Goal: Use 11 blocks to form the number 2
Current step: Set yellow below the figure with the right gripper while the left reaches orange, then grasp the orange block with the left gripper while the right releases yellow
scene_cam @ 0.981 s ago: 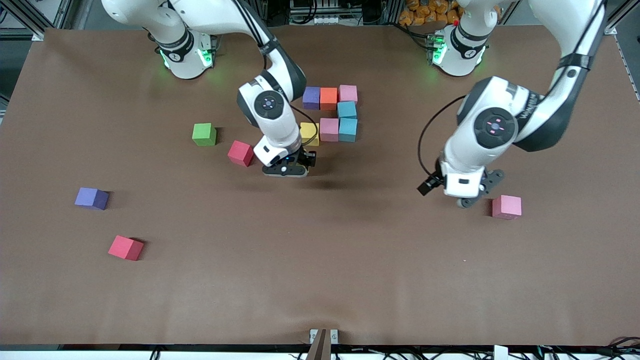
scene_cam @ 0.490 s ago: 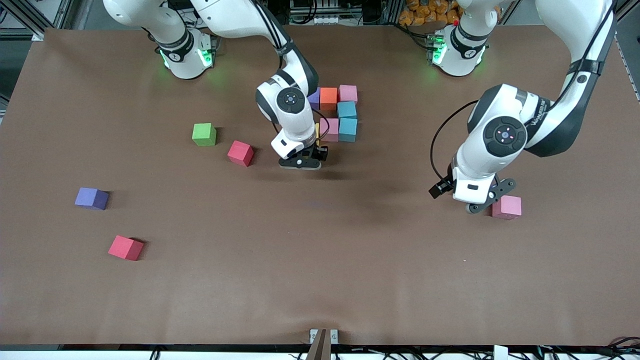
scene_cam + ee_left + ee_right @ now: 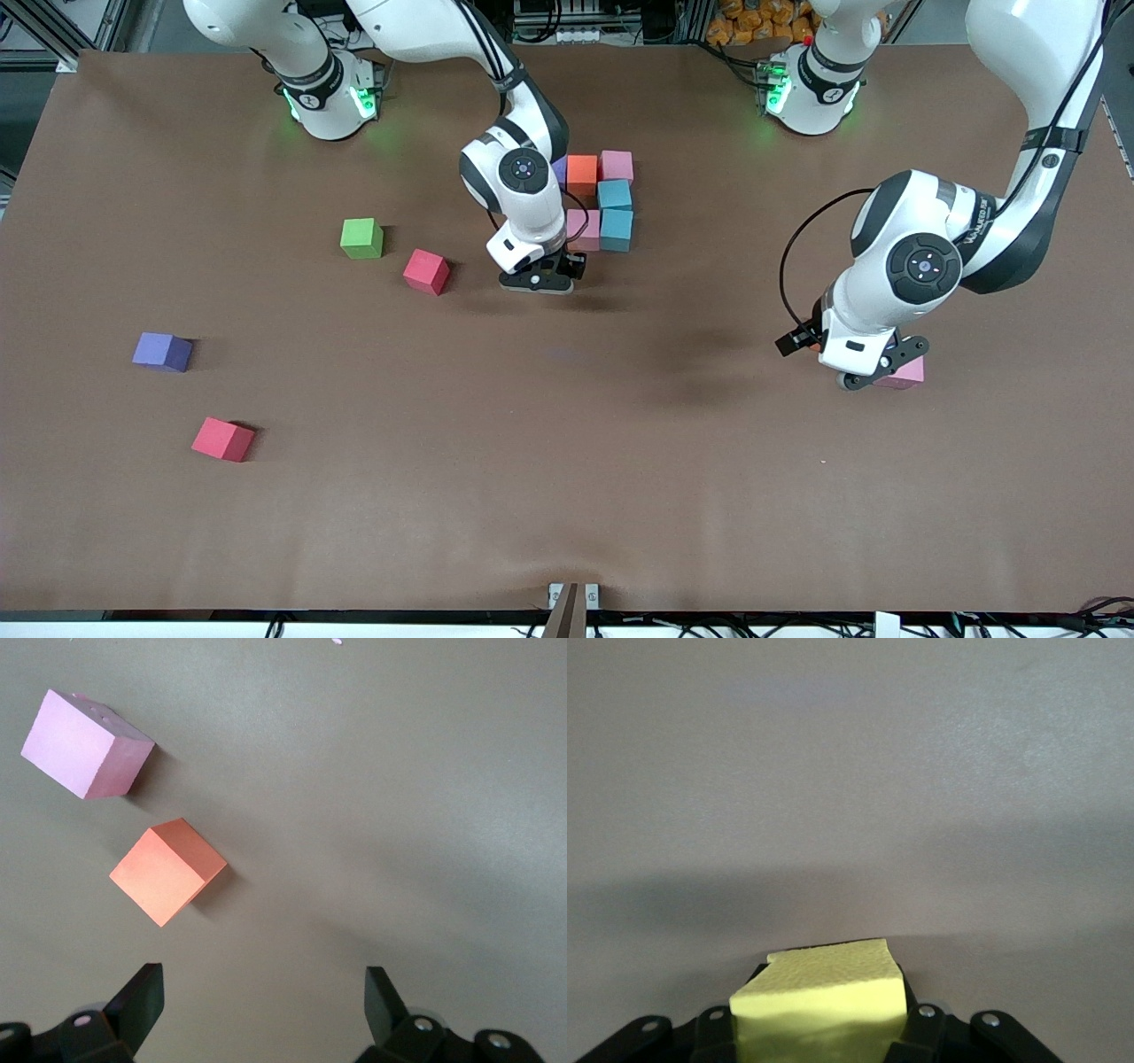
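The only writing in sight is a line of lettering on the left arm's forearm, too small to read.

The unfinished number 2 [image 3: 601, 197] is a tight cluster of blocks: purple, orange and pink in one row, with two light blue and another pink nearer the front camera. The right arm partly covers it.

The right gripper [image 3: 537, 282] is over bare table [image 3: 567, 496] just beside the cluster. Only the right wrist view shows what it carries: a yellow block [image 3: 819, 1001] pinched between its fingers.

The left gripper [image 3: 261, 979] is well away from the cluster, toward the left arm's end, with its fingers spread wide. It is over a loose pink block [image 3: 911, 374] that the front view half hides. The left wrist view shows that block whole, and an orange block [image 3: 166, 873] beside it but apart from it, which the front view hides.

Toward the right arm's end from the cluster lie a red cube [image 3: 426, 271] and a green cube [image 3: 361, 237]. A purple cube [image 3: 162, 351] and a second red cube [image 3: 223, 439] lie much farther off. From the cluster to the table's edge at the front camera the brown top is wide and bare.
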